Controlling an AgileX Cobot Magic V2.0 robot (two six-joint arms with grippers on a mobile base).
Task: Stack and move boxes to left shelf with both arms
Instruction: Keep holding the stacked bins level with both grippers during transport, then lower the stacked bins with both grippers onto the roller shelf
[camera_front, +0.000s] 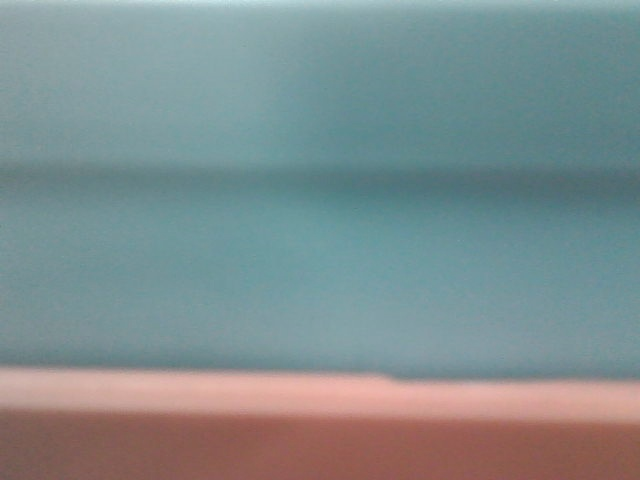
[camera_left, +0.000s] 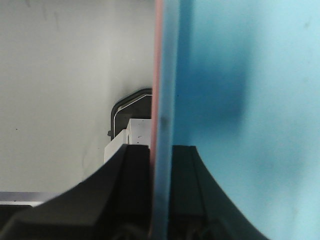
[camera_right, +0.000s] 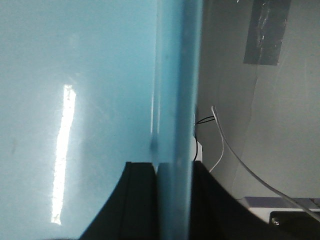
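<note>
The sky-blue box fills the front view, close and blurred, with the salmon-pink box's rim along the bottom. In the left wrist view my left gripper is shut on two walls pressed together, the pink box outside and the blue box inside. My right gripper is shut on the blue box's opposite wall; the box's inside lies to the left, and no pink shows there. The left shelf is out of view.
Past the left gripper a white block and a dark rounded part lie against a pale surface. Beside the right gripper a white cable runs over grey ground, with a dark tape patch above.
</note>
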